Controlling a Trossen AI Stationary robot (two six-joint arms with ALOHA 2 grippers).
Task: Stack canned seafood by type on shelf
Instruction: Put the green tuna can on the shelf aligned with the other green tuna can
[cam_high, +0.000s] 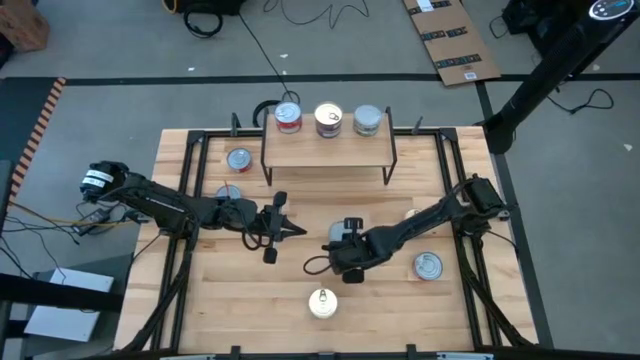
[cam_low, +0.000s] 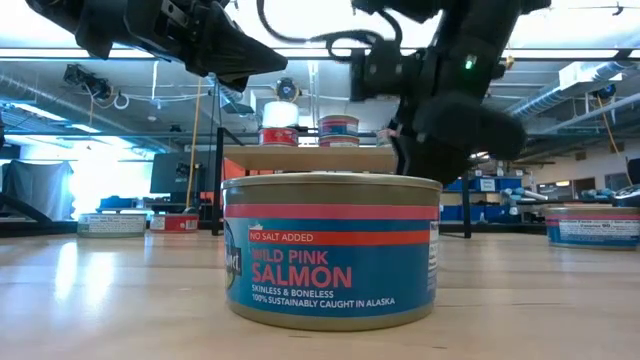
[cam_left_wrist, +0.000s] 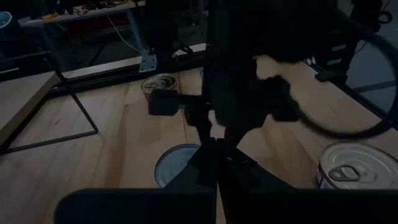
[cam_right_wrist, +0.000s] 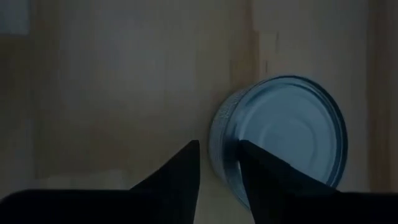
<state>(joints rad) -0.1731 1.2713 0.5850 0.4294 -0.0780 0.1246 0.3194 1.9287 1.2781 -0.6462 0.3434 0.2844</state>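
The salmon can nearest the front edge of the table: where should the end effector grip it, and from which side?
Probably from straight above. The salmon can sits upright, pull-tab up, apart from the other cans, so fingers can drop across its curved side wall. The flat lid offers no hold.

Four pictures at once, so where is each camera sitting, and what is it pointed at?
High view: above the table, looking straight down on the shelf, loose cans and both arms.
Low view: at tabletop height, looking across at a salmon can; arms hang in from above.
Left wrist view: on the left arm, looking past its own fingers at the right arm and nearby cans.
Right wrist view: on the right arm, looking down at a can beside its own fingers.
Shared: the shelf with its cans shows in high and low views.
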